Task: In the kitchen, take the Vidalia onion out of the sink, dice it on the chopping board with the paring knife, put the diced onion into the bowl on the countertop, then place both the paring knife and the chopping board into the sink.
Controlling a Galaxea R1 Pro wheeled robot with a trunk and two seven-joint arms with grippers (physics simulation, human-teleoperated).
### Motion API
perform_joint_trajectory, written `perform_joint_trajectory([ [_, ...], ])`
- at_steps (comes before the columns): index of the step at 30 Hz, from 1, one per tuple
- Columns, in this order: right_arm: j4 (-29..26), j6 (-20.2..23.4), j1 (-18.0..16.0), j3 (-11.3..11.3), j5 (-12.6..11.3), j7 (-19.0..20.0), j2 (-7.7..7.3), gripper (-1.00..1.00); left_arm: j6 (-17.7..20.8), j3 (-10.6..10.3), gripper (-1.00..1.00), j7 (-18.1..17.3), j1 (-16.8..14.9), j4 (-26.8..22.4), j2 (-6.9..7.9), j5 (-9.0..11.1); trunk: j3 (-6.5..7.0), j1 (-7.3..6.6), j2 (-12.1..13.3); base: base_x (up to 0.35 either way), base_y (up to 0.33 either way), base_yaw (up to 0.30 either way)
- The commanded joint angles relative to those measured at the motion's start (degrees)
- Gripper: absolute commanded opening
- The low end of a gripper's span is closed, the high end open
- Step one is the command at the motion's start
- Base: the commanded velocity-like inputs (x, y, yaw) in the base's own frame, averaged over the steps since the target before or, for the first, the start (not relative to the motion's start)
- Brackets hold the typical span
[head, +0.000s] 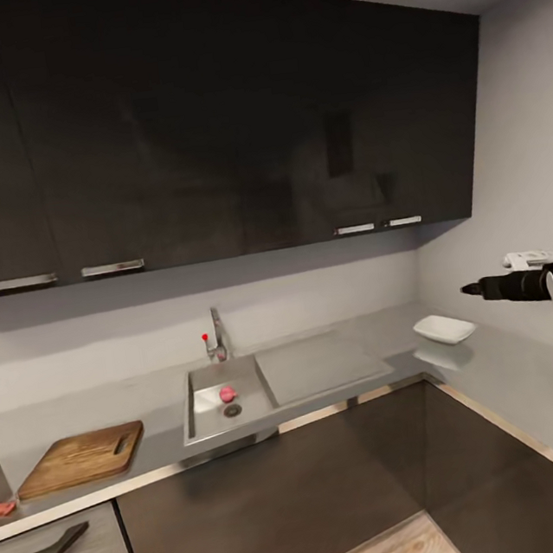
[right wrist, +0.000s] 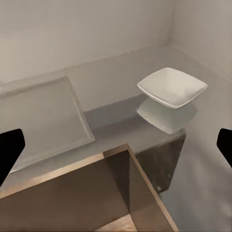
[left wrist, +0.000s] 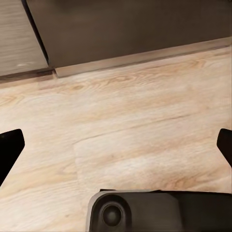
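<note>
In the head view the grey sink (head: pixel 209 412) is set into the dark grey countertop (head: pixel 152 389). A small pinkish Vidalia onion (head: pixel 228 394) lies in it beside the drain. Left of the sink lies the wooden chopping board (head: pixel 82 457). The orange-red handle of the paring knife (head: pixel 3 509) pokes in at the picture's left edge. The white square bowl (head: pixel 443 329) (right wrist: pixel 172 87) stands in the counter's right corner. My right gripper (head: pixel 468 290) (right wrist: pixel 117 145) hovers open in the air to the right of the bowl. My left gripper (left wrist: pixel 116 145) is open above the wood floor (left wrist: pixel 135 125).
A chrome tap (head: pixel 217 337) rises behind the sink, and the flat drainboard (head: pixel 319 365) (right wrist: pixel 38 116) lies to its right. Glossy black upper cabinets (head: pixel 204 120) hang over the counter. The counter turns a corner and runs along the right wall. Dark lower units (head: pixel 280 503) stand below.
</note>
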Motion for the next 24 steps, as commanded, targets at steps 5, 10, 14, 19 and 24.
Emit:
perform_joint_trajectory([
  [5, -0.3, 0.6, -0.2, 0.9, 0.6, 0.7, 0.27, 1.00, 0.0, 0.2, 1.00, -0.2, 0.0, 0.2, -0.03, 0.1, -0.01, 0.04, 0.0, 0.135, -0.062, 0.000],
  [10, -0.3, 0.6, -0.3, 1.1, 0.8, 0.6, 0.37, 1.00, 0.0, 0.2, 1.00, -0.2, 0.0, 0.2, -0.03, 0.1, -0.01, 0.04, 0.0, 0.100, -0.011, 0.000],
  [14, 0.3, 0.3, -0.3, 1.2, 1.0, 0.4, 0.57, 1.00, 0.0, 0.2, 1.00, -0.2, 0.0, 0.2, -0.03, 0.1, -0.01, 0.04, 0.0, 0.155, -0.002, 0.000],
  [19, 0.5, 0.1, -0.3, 1.2, 1.1, 0.3, 0.74, 1.00, 0.0, 0.2, 1.00, -0.2, 0.0, 0.2, -0.03, 0.1, -0.01, 0.04, 0.0, 0.256, 0.000, 0.000],
  [24, 0.6, 0.1, -0.3, 1.1, 1.1, 0.2, 0.80, 1.00, 0.0, 0.2, 1.00, -0.2, 0.0, 0.2, -0.03, 0.1, -0.01, 0.04, 0.0, 0.291, -0.023, 0.000],
])
